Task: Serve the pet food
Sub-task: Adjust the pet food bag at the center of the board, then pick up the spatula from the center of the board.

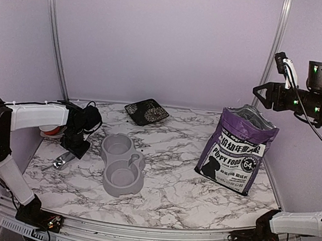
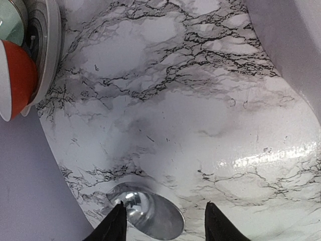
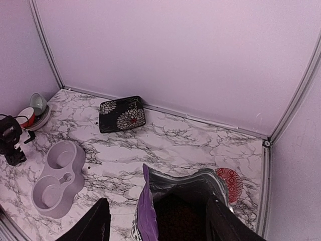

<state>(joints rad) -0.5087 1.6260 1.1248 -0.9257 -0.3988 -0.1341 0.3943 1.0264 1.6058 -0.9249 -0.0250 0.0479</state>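
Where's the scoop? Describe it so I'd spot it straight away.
Start at the marble table and find the grey double bowl near its middle. Left of that bowl, close to the table's left edge, lies the scoop: small, low, and the only shiny metal thing there.

The top external view looks down from above and behind the robot over the whole marble worktop (image 1: 172,188). The left wrist view sits close above the worktop's left edge, facing nearly straight down past its fingers (image 2: 113,228) (a metal scoop (image 2: 150,216) at the bottom). The right wrist view hangs high at the right, overlooking the bag (image 3: 145,211) and grey double bowl (image 3: 57,178), both shared with the top view.
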